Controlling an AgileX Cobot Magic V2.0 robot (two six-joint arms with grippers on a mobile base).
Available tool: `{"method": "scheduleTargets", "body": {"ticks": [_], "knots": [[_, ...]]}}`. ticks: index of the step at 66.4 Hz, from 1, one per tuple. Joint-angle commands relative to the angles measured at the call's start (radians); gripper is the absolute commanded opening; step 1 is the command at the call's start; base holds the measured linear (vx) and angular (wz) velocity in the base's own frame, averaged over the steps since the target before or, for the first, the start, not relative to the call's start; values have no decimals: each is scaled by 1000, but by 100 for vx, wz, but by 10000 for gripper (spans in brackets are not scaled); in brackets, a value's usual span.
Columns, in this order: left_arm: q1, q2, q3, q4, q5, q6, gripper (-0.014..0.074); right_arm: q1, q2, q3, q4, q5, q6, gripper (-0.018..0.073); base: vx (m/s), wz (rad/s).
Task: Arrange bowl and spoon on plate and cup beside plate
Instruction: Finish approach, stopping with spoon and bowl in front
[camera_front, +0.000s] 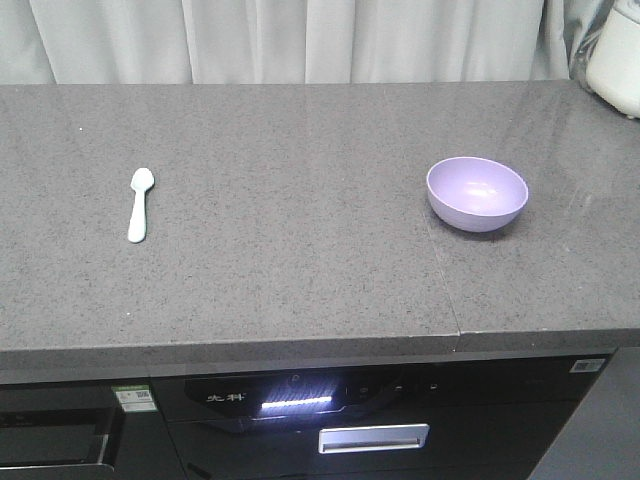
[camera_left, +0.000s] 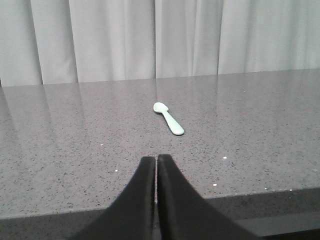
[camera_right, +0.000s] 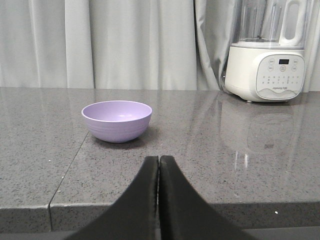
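Note:
A pale mint-green spoon (camera_front: 139, 205) lies flat on the left of the grey stone counter, scoop away from me; the left wrist view shows the spoon (camera_left: 168, 119) ahead of my left gripper (camera_left: 156, 158), which is shut and empty near the counter's front edge. A lavender bowl (camera_front: 477, 193) stands upright and empty on the right. In the right wrist view the bowl (camera_right: 117, 120) sits ahead and left of my right gripper (camera_right: 159, 158), shut on nothing. The plate and the cup are out of view. Neither gripper appears in the front view.
A white blender-like appliance (camera_right: 268, 52) stands at the counter's back right, its edge (camera_front: 620, 60) visible in the front view. A seam (camera_front: 440, 270) crosses the countertop. Grey curtains hang behind. Below the front edge is a dark appliance with a drawer handle (camera_front: 373, 438).

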Motion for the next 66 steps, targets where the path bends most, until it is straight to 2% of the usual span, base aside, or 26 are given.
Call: {"method": "scheduleTargets", "body": {"ticks": [1,66], "knots": [[0,10,30,-7,-68,-11,-6,-5,-11,14,-7,-71,-3,-2,6,0],[0,10,30,-7,-68,-11,-6,-5,-11,14,-7,-70,-3,-2,5,0]]}}
